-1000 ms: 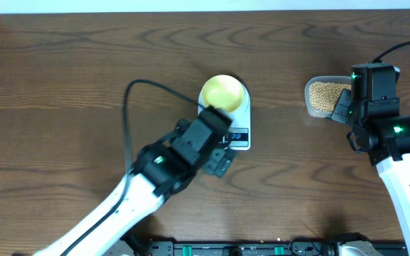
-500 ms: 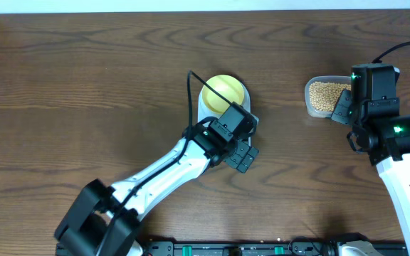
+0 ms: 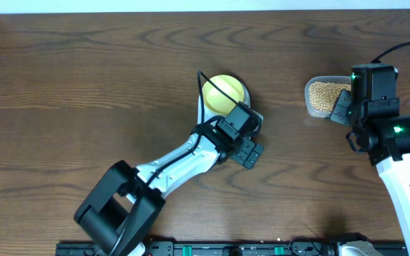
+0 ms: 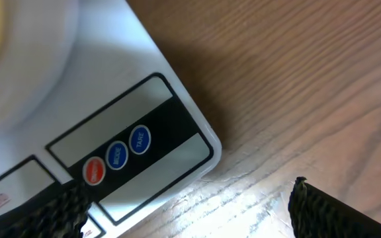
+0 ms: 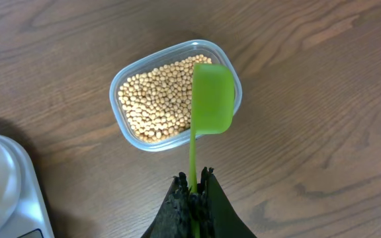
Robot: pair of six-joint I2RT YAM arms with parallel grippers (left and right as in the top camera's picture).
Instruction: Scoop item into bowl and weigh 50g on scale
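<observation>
Scale (image 4: 111, 99) corner under left end effector (image 4: 187, 192), fingers (image 4: 329, 211) spread; right end effector (image 5: 194, 182) clamps scoop (image 5: 211, 99) over beans (image 5: 154, 99).

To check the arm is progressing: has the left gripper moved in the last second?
Yes. Overhead, the left gripper moved right along the front edge of the scale, reaching its right corner.

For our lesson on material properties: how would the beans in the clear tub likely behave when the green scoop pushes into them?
The beans look small, round and smooth, so they would probably roll and spill easily. Loosely piled in the tub, they should part around the scoop with little resistance.
</observation>
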